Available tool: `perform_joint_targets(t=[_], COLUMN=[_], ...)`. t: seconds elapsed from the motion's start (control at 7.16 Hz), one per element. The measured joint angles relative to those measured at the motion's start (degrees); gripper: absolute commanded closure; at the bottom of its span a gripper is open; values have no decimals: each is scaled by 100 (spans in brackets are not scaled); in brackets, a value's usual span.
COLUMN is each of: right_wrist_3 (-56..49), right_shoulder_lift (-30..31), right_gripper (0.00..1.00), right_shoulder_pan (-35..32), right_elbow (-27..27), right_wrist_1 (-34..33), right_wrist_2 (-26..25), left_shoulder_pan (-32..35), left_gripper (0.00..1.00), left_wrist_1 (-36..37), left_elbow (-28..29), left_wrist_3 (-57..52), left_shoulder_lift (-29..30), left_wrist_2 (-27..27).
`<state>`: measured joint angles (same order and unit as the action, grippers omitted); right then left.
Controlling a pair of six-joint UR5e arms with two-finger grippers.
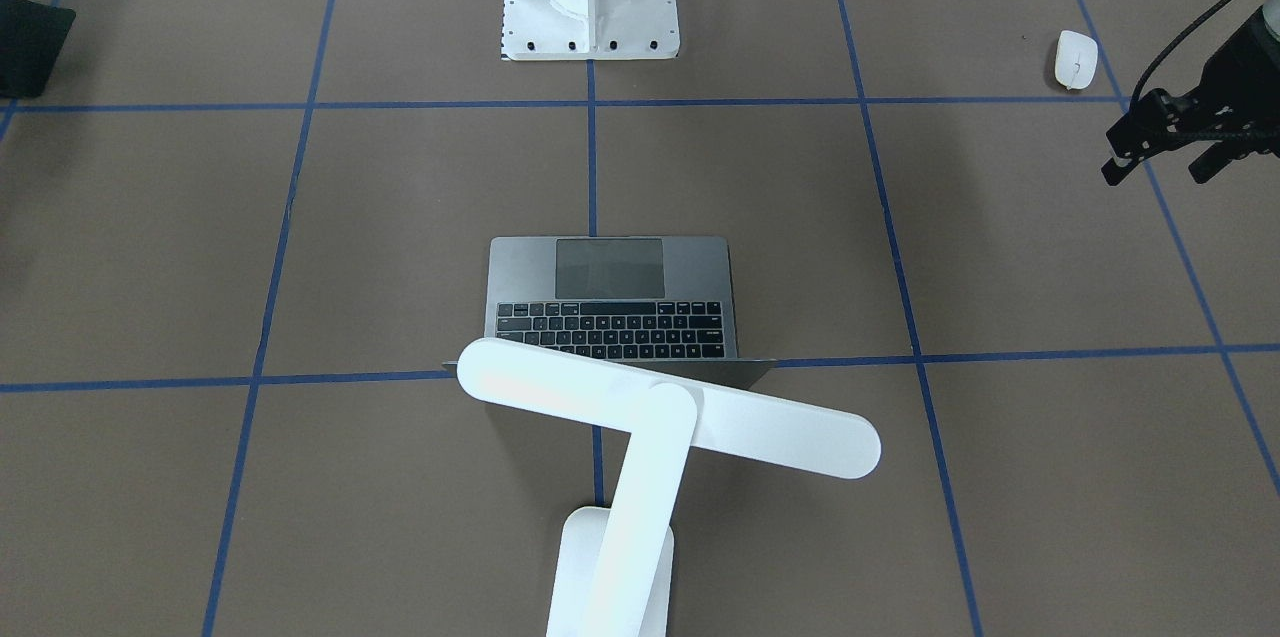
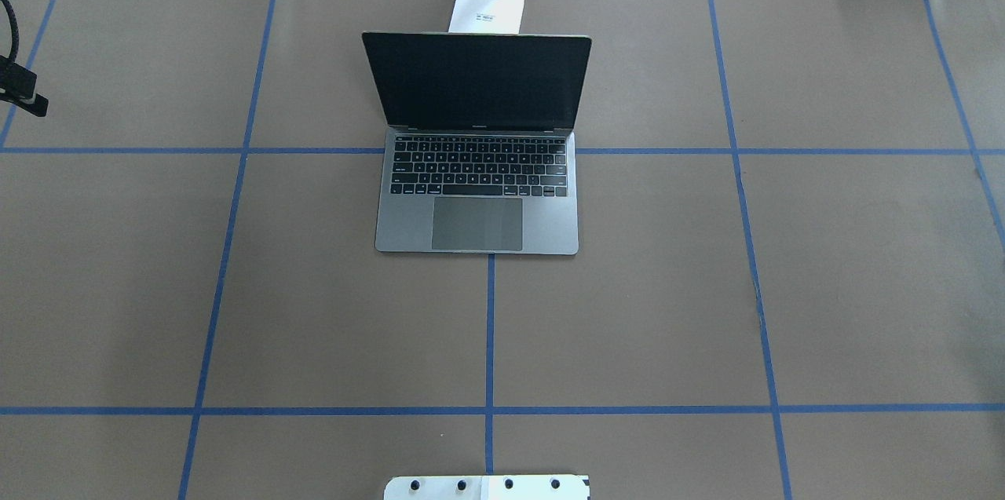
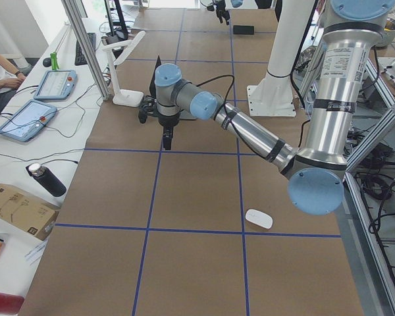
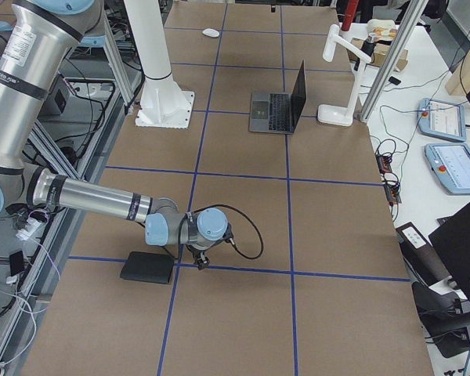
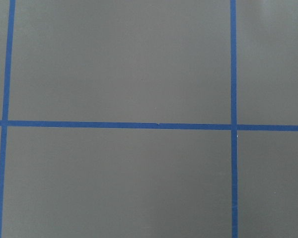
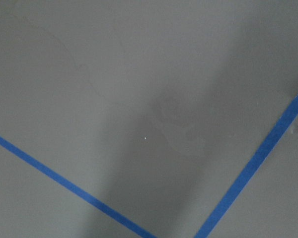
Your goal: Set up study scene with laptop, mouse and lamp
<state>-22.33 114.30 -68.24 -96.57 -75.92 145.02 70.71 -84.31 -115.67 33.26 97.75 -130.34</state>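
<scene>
**Mouse left to fetch; laptop and lamp look set**

The laptop (image 2: 476,170) stands open in the middle of the tabletop (image 2: 824,288), keyboard toward the robot. The lamp (image 1: 660,417) stands just behind it, its bar head reaching over the top of the screen. The mouse (image 1: 1077,59) is the odd one out. It lies alone on the robot's left, well apart from the laptop and toward the robot's own edge of the tabletop.

The left hand (image 1: 1157,172) hangs above bare tabletop near the mouse, a little farther out toward the middle. Its fingers are spread and carry nothing. The right hand (image 4: 201,265) is low, just beside a black mouse pad (image 4: 147,269) at the other end. It is open.

I would judge the mouse pad to be the step in hand. The left hand still needs to draw back toward the robot's side and come down squarely over the mouse's smooth little shell. Then it can carry the mouse across to the laptop.

The path between has nothing standing in it. The spot beside the laptop is bare as well. The edge leaves ample margin if the mouse gets nudged.
</scene>
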Motion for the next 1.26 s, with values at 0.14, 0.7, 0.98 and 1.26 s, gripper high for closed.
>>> perform_joint_targets(t=[0.14,0.7,0.98,1.26], right_wrist_3=[-266,-894,-1123,-1263], right_shoulder_lift=[-14,71,90,193], right_gripper=[4,8,9,11], right_shoulder_pan=[271,629,609,594], right_elbow=[204,558,684,702], right_wrist_1=[1,7,7,7], right_wrist_2=[201,487,490,484], left_shoulder_pan=[3,12,13,12], left_gripper=[1,1,1,1], left_wrist_1=[2,1,0,-3], left_elbow=[-37,-112,-208,-265], left_wrist_3=[10,57,190,274], left_shoulder_lift=[17,52,58,57], left_wrist_2=[2,10,16,17])
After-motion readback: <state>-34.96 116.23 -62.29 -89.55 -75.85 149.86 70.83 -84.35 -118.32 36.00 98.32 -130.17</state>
